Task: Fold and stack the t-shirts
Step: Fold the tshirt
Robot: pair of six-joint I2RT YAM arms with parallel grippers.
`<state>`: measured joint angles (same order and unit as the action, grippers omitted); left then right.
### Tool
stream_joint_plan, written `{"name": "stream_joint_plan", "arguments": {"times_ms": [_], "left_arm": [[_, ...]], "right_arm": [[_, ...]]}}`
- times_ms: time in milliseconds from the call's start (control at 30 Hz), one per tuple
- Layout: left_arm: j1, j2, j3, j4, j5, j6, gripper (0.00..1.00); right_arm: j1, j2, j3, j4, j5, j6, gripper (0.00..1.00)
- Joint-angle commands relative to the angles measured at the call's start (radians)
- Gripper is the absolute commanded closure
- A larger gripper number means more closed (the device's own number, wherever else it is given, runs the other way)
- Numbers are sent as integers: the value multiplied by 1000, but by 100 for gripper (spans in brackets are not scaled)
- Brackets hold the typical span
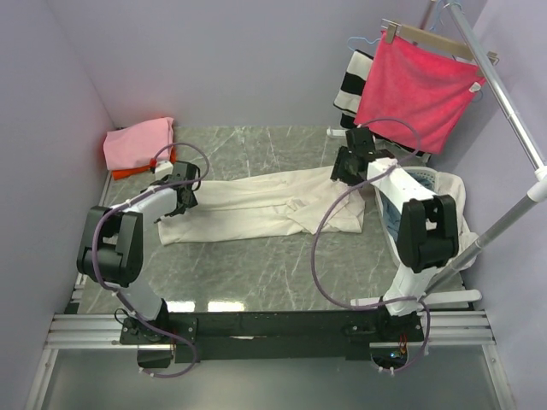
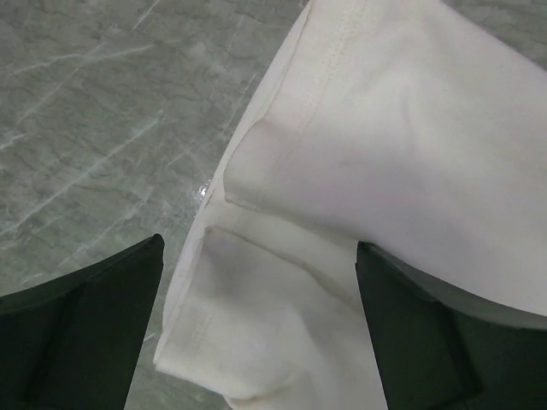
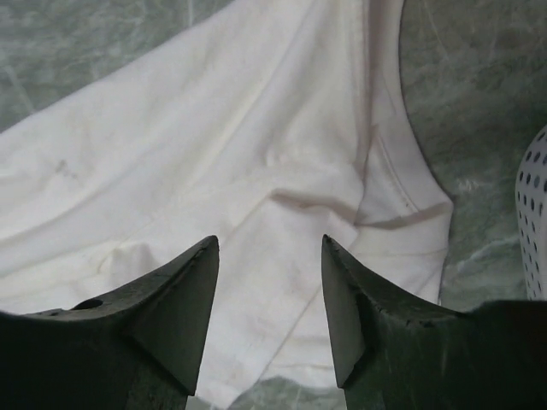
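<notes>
Two folded shirts already sit in the far left corner in the top view: a pink cotton tee folded into a rectangle (image 1: 138, 141), lying on top of an orange-red folded tee (image 1: 126, 172), of which only an edge shows. The large cream short-sleeved t-shirt (image 1: 256, 205) lies across the middle of the grey marble table (image 1: 256, 273) as a long, narrow band. We judge its lengthwise folds done, with the crosswise folds and the move onto the pile left. The left gripper (image 1: 181, 203) hangs over the band's left end and the right gripper (image 1: 346, 171) over its right end. From this height we cannot tell how the jaws stand. Only this view shows the pile, the bright red cloth on a wooden hanger (image 1: 419, 90), the black-and-white striped cloth (image 1: 349, 81) and most of the white perforated basket (image 1: 423, 181).

In the left wrist view, the left gripper (image 2: 258, 248) has its jaws spread wide and holds nothing. The cream shirt (image 2: 385, 128) lies doubled below, its stitched hem beside bare table (image 2: 85, 102), a layering the top view hides.

In the right wrist view, the right gripper (image 3: 269, 243) stands moderately open and empty above the shirt (image 3: 214, 128). We see creases and a folded corner here, and the basket (image 3: 534, 222) at the right edge
</notes>
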<state>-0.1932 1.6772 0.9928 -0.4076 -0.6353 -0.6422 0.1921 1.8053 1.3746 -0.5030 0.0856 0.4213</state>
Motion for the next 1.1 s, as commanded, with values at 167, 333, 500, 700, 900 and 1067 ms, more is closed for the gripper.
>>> {"name": "stream_joint_plan", "arguments": {"times_ms": [167, 333, 500, 700, 900, 1067], "left_arm": [[-22, -123, -13, -16, 58, 39, 1], [-25, -175, -42, 10, 123, 36, 1], [-25, -211, -65, 46, 178, 35, 1], [-25, -209, -71, 55, 195, 38, 1], [-25, -197, -65, 50, 194, 41, 1], [-25, -180, -56, 44, 190, 41, 1]], "right_arm": [[12, -257, -288, 40, -333, 86, 45], [21, -302, -426, 144, -454, 154, 47], [46, -291, -493, 185, -451, 186, 46], [50, -267, -494, 216, -434, 194, 44], [52, -224, -476, 224, -428, 197, 45], [52, -204, -473, 236, -429, 194, 46]]}}
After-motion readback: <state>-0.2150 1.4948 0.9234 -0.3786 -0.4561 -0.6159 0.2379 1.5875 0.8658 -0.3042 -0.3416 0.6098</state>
